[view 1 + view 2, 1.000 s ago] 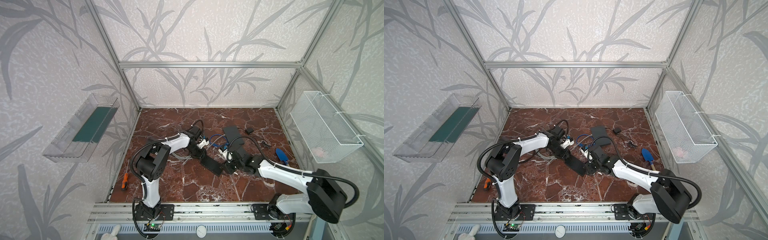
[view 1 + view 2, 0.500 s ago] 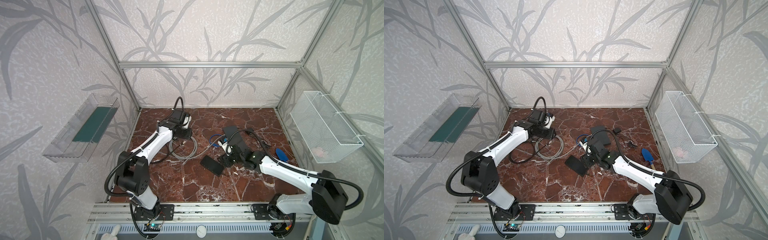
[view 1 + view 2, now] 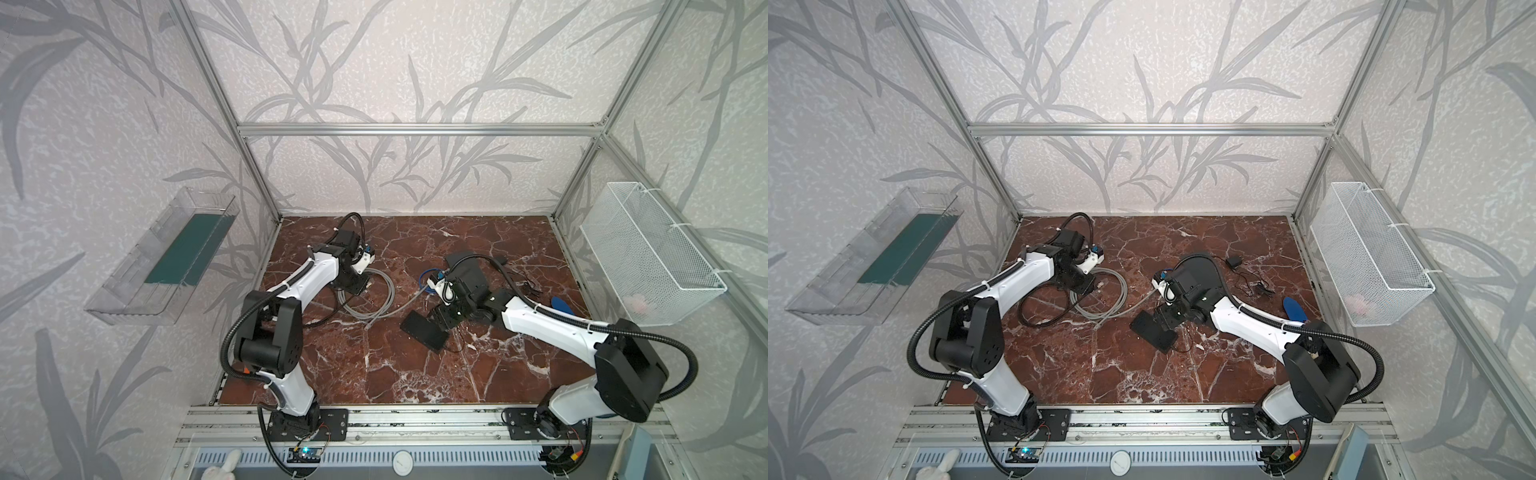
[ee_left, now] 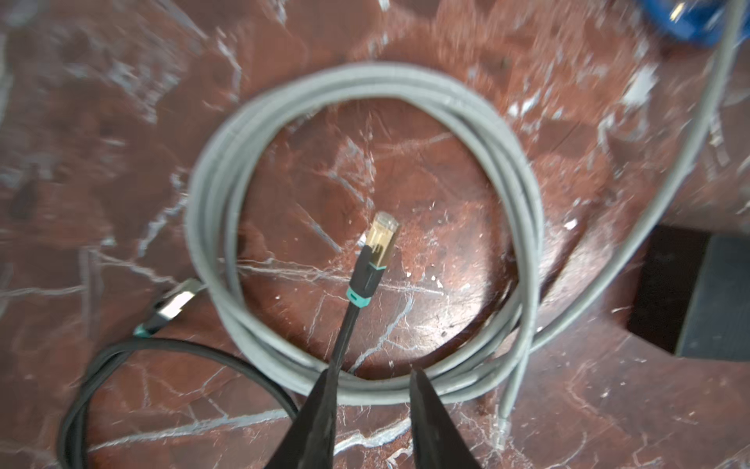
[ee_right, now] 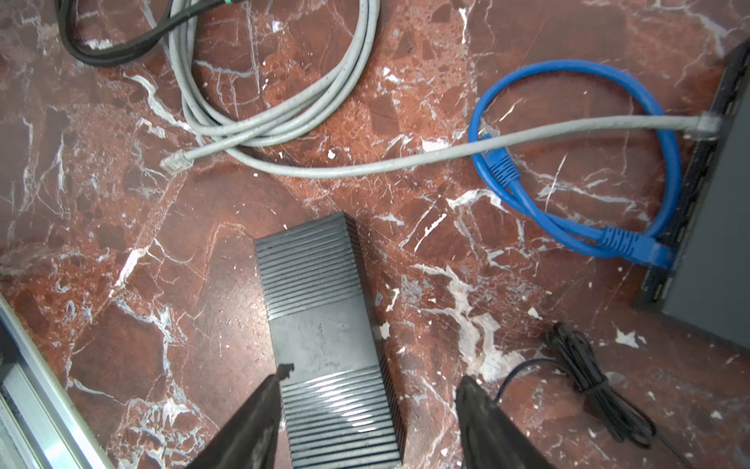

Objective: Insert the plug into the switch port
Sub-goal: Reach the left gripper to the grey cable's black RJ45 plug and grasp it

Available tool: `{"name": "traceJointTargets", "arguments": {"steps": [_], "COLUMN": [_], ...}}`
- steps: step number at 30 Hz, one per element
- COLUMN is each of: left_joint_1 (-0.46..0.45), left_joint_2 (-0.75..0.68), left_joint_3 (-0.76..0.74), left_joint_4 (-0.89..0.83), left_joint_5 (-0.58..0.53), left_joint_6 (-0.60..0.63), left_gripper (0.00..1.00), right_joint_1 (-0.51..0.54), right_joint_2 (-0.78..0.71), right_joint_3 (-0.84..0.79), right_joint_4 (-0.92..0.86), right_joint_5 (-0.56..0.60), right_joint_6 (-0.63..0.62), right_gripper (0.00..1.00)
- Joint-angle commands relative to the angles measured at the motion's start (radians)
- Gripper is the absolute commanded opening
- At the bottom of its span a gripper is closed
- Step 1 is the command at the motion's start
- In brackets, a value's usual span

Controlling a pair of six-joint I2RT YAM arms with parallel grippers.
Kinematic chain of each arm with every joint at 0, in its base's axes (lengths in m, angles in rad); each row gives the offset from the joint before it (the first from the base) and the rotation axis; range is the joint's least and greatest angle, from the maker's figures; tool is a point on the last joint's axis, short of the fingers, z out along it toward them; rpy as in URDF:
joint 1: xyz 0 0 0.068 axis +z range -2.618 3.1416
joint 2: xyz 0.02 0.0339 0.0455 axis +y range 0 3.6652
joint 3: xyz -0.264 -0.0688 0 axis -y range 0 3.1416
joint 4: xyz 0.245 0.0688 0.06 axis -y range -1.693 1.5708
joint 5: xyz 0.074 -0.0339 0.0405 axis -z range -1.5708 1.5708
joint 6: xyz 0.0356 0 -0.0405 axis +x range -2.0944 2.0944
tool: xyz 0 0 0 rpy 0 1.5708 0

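Though nowhere near switch [image 5: 726, 227] yet — gold plug [image 4: 381, 239] over grey coil [image 4: 365, 79]. Left gripper [image 4: 372, 369] narrow beside black cable [image 4: 345, 333], grip unclear; right gripper [image 5: 373, 373] wide astride ribbed box [image 5: 308, 251]. Leaves carry, insertion.

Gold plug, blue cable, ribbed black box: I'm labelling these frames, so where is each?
Gold plug [image 4: 381, 239]: left wrist view, on its metal shell.
Blue cable [image 5: 501, 166]: right wrist view, on its loose end's boot.
Ribbed black box [image 5: 324, 337]: right wrist view, on its smooth middle band.

The grey cable coil [image 4: 365, 81] rings the plug [image 4: 379, 239], with bare marble floor [image 4: 324, 170] open inside it.
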Motion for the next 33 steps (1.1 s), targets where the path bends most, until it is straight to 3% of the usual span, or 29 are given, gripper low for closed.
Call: {"name": "traceJointTargets", "arguments": {"steps": [1,14,19,23,28,33], "left_joint_1": [0.004,0.015,0.024,0.046,0.063,0.081], "left_joint_2": [0.057,0.163,0.126,0.071,0.043,0.103], "left_joint_3": [0.035,0.122,0.144,0.156,0.121,0.122], "left_joint_4": [-0.067,-0.068,-0.089,-0.11,-0.058,-0.056], "left_joint_5": [0.022,-0.007,0.027,0.13,0.046,0.05], "left_joint_6": [0.079,0.078,0.062,0.051,0.047,0.053], "left_gripper": [0.33,0.36,0.38,0.38,0.4,0.41], "right_joint_1": [-0.007,-0.01,-0.01,-0.01,-0.01,-0.01], "right_joint_2": [0.01,0.033,0.046,0.053,0.061,0.071], "right_joint_3": [0.029,0.045,0.053,0.05,0.05,0.059], "right_joint_4": [-0.025,-0.029,-0.026,-0.022,-0.014,-0.009], "right_joint_5": [-0.027,-0.024,-0.032,-0.041,-0.051,-0.06], "right_joint_6": [0.018,0.039,0.046,0.048,0.053,0.053], "right_gripper": [0.67,0.66,0.66,0.65,0.65,0.65]}}
